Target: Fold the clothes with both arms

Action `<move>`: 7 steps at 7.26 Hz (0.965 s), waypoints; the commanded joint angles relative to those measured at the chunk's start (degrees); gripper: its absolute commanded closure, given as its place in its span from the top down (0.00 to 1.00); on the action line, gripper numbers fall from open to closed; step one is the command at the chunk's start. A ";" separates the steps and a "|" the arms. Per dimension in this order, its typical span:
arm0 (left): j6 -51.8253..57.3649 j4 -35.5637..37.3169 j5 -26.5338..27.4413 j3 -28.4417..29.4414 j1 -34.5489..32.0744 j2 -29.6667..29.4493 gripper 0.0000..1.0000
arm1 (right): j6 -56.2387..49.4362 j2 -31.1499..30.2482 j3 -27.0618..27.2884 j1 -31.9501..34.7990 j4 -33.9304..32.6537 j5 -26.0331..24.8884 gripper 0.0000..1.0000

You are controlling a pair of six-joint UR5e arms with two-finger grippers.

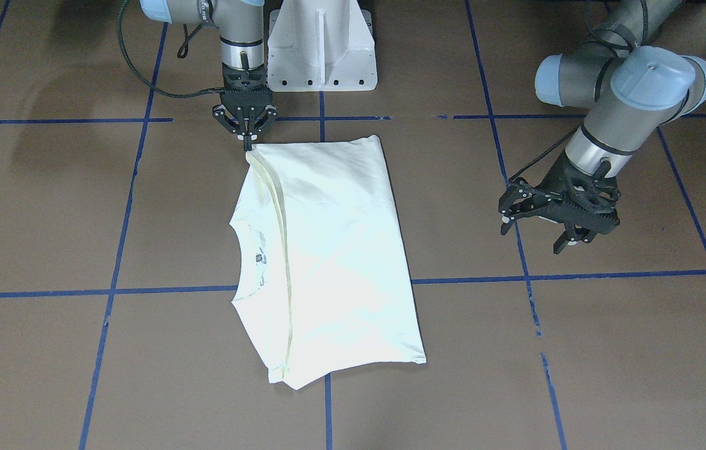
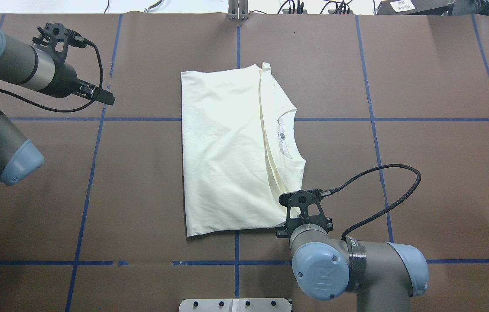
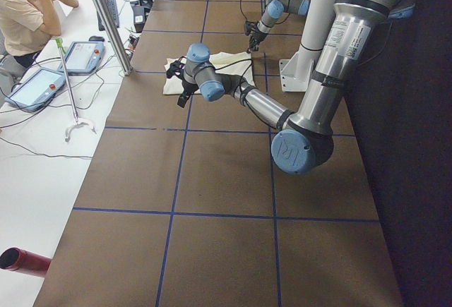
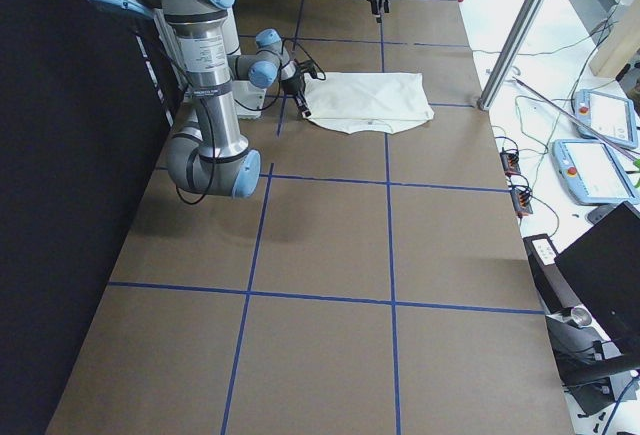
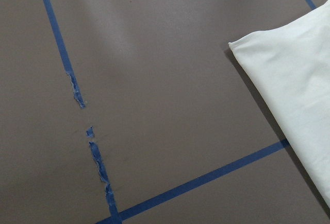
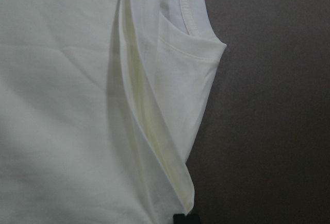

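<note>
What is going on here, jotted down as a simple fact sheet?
Garment: cream T-shirt, folded, plain side up, neckline showing
Sleeves: none sticking out
Surface: brown table with a blue tape grid
Right fingers: pinched shut on the shirt corner nearest the robot
Left fingers: open, hovering off to the side, clear of the shirt

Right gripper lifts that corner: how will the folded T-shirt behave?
Likely floppy: the T-shirt is thin, creased cloth and should drape from the right gripper. Probably light: it lies flat and thin. Its loose folded layers may slide open.
</note>
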 commanded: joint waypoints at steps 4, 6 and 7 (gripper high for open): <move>-0.13 -0.09 0.07 -0.06 0.17 -0.08 1.00 | 6.39 0.40 2.60 -1.14 0.05 1.39 1.00; -3.18 -0.09 -0.02 -0.84 0.69 -0.25 1.00 | 6.38 0.31 6.46 3.32 0.40 6.73 1.00; -6.95 -0.18 -0.02 -3.11 2.09 -0.17 1.00 | 6.47 0.31 8.57 5.18 1.71 8.85 1.00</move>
